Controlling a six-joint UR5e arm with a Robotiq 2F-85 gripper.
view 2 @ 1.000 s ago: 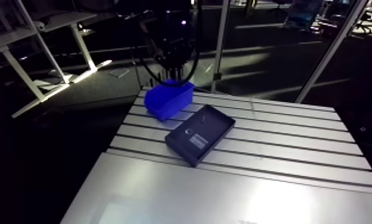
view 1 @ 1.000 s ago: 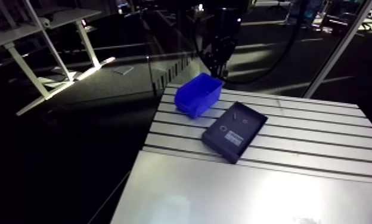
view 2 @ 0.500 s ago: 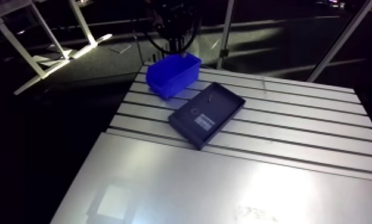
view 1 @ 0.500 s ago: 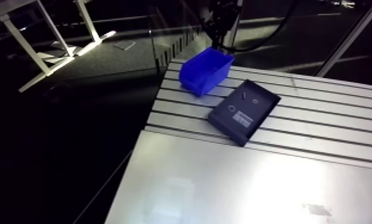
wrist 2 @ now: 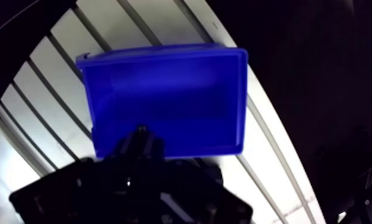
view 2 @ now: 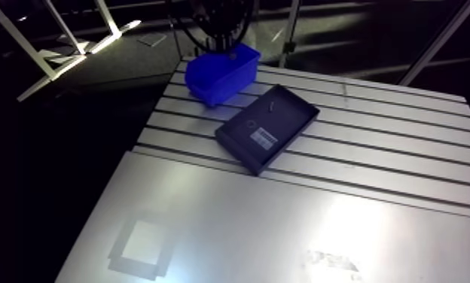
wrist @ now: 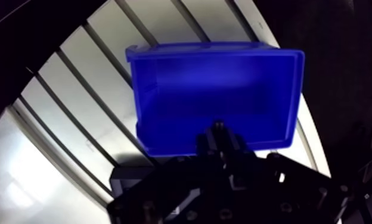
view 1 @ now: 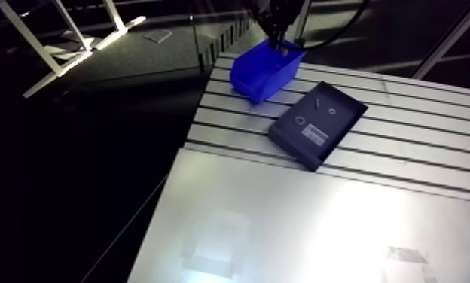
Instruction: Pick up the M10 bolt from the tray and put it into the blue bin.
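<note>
Because the claw's (wrist: 218, 134) black body blocks the wrist view under it, only the fingertips show clearly: they're drawn together, and a small dark rounded end shows at the tips. It's too dark to make out a thread or head, so I can't tell whether the M10 bolt is there or what the fingers are clamped on, if anything. The claw hangs over the open inside of the blue bin (wrist: 164, 89), by the bin's near wall, and I can't tell how high. The bin is glossy moulded plastic, rectangular, with a raised rim and a smooth bare floor. In the arm view the claw is cut off by the top edge and is just a dark mass above the bin. The bin sits at the far left corner of the tabletop (view 1: 419, 135), which is ribbed aluminium with long dark slots and a smooth, glaring sheet on its near part. Right of the bin and a bit nearer, with a gap between them, is the tray (view 1: 345, 120): shallow, black, matte, rectangular, set at an angle. It holds a slim pin-like piece (view 1: 314, 98), two small rings (view 1: 331, 111) and a white label (view 1: 314, 135) whose print is unreadable.
</note>
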